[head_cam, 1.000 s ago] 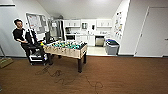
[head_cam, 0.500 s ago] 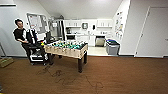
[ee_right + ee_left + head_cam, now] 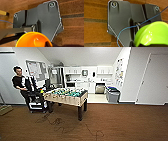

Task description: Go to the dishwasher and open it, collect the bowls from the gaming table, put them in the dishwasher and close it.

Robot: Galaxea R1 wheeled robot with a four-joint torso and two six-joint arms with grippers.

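Gaming table [image 3: 67,95] ahead left, person [image 3: 21,84] left of it, dishwasher [image 3: 100,88] behind.

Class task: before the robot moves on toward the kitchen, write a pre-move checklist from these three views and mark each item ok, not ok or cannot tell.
1. Green bowl at the left wrist: in view close to the gripper, ok; whether the fingers are closed on it, cannot tell.
2. Orange bowl at the right wrist: in view, ok; grip, cannot tell.
3. Way past the gaming table: open wooden floor on its right side, ok.
4. Person stands left of the table, off that way: ok.
5. Dishwasher door open: cannot tell from here.
6. Grey bin stands near the dishwasher, to be skirted: not ok.
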